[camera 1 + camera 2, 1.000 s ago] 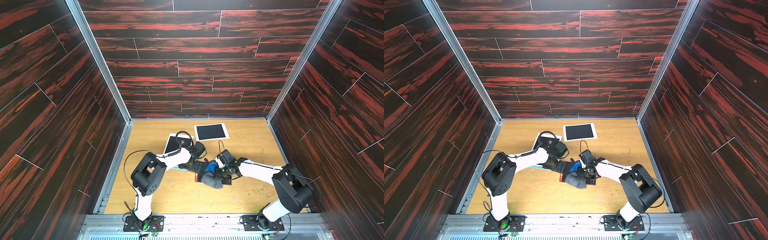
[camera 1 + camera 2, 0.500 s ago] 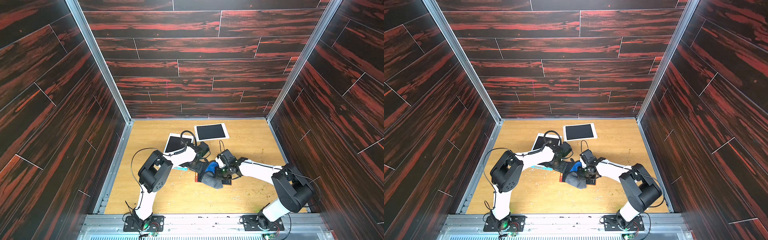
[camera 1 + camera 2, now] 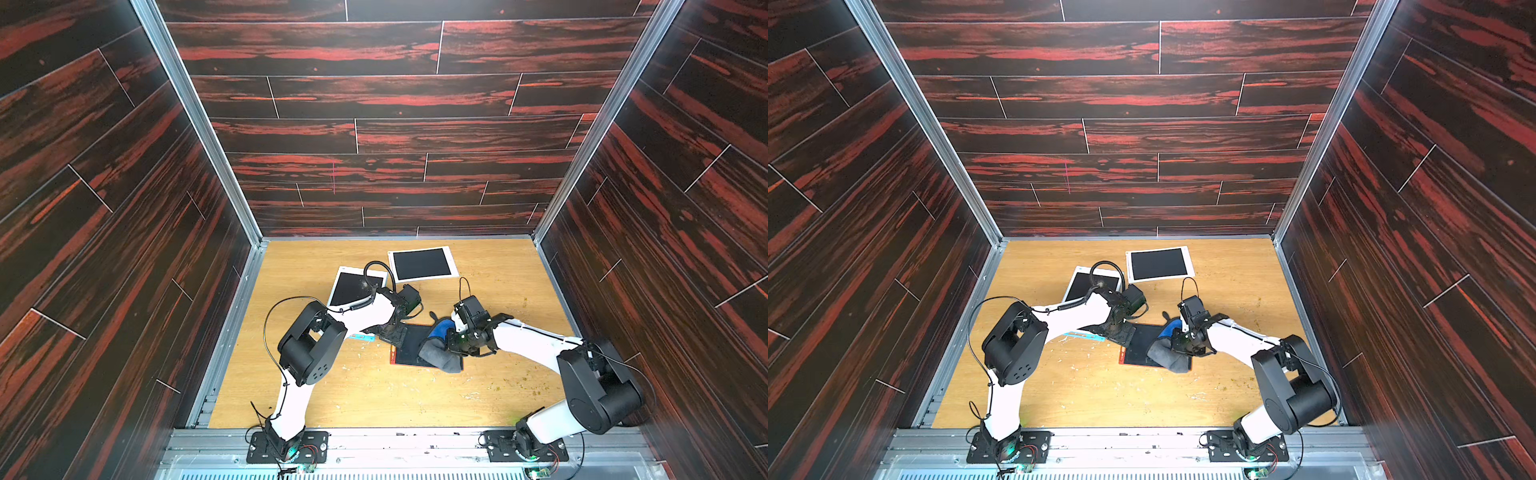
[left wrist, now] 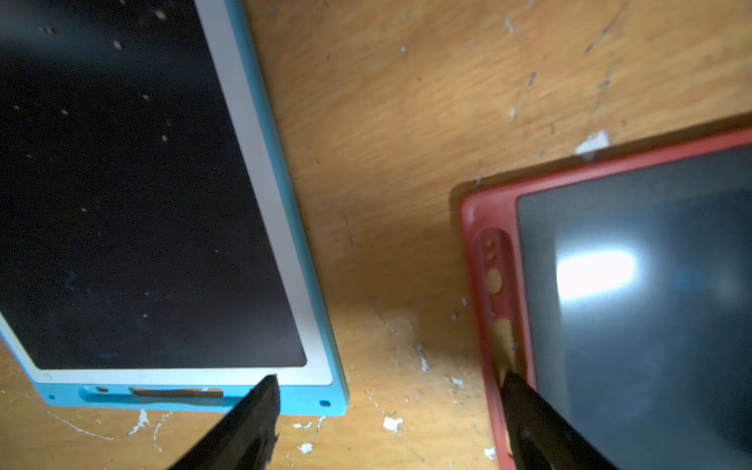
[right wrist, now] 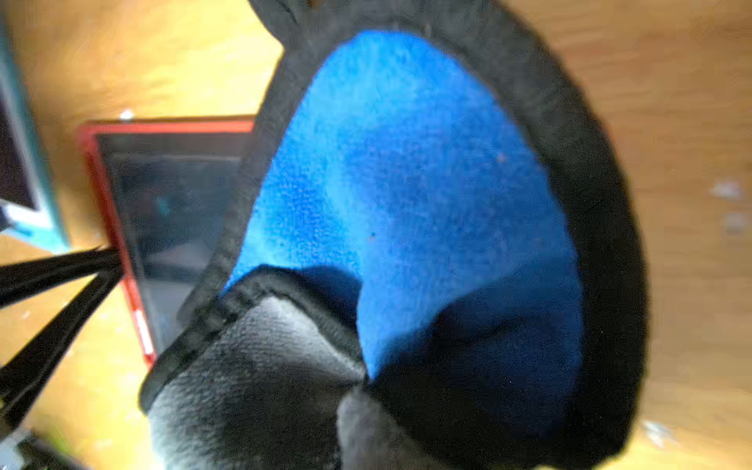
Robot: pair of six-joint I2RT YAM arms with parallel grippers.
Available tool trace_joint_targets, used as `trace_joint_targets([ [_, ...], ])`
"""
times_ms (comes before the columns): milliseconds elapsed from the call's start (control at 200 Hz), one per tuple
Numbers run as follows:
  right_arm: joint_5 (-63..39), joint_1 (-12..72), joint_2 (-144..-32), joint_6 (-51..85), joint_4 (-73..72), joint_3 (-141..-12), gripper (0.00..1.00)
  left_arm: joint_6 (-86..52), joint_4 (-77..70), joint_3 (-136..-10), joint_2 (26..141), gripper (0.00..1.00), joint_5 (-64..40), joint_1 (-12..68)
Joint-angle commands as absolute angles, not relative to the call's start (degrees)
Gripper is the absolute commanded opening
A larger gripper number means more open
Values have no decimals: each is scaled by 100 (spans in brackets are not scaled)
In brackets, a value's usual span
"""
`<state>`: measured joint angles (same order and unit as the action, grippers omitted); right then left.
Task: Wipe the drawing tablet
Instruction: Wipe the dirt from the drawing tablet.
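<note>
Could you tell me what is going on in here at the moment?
The right hand is shut on a grey-and-blue cloth that lies bunched on the red-framed drawing tablet, apparently wiping its screen. The left hand is open at that tablet's opposite edge, one fingertip over the red frame, perhaps steadying it. A blue-framed tablet and a white-framed tablet lie further back.

A white-edged tablet lies flat near the back of the wooden surface. Nearer and to its left, apart from it, lies a blue-edged tablet, its dark screen speckled. White flecks dot the wood. Dark red plank walls enclose three sides.
</note>
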<state>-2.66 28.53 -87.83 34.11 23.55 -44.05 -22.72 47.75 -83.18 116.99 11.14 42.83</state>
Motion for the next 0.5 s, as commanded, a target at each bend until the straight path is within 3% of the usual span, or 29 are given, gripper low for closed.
trace_joint_targets([
  [0, 1115, 2751, -8959, 3746, 3846, -4216, 0, -2208, 4984, -8210, 11716, 87, 1187, 4289],
  [496, 3303, 2743, -8435, 4648, 5954, -5569, 0, -2188, 4802, -8077, 11548, 87, 1186, 4279],
])
